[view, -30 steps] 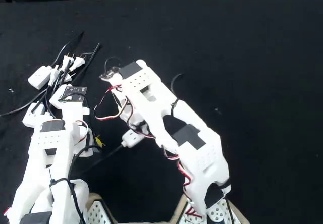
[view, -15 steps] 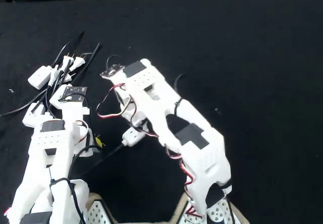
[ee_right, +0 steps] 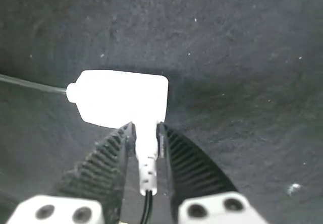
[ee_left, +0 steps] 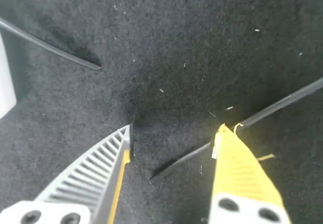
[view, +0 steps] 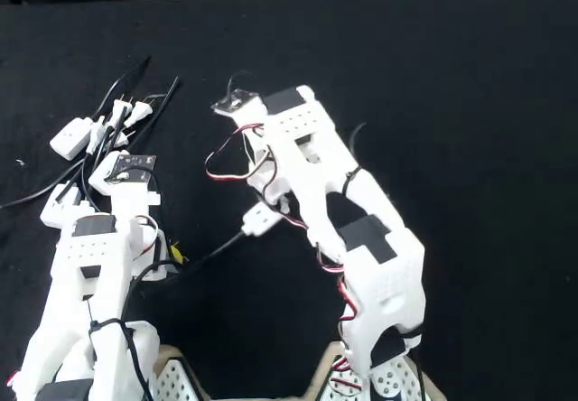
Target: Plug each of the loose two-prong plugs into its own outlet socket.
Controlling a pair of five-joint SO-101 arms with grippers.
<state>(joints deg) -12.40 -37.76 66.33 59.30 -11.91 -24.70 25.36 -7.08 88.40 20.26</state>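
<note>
My right gripper is shut on a white two-prong plug that sits in a white outlet socket block. From above, that socket block hangs under the right arm near the table's middle, trailing a black cable. My left gripper stands open low over the black cloth, with only thin black cables between its fingers. More white sockets and loose plugs lie in a cluster at the far left.
Black cables fan out from the cluster at the left. A white block edge lies beside the left gripper. The black cloth stretches bare across the right half and the far side of the table.
The right arm has swung to the right and farther from the base, carrying the plug and socket block with it. The left arm has kept still.
</note>
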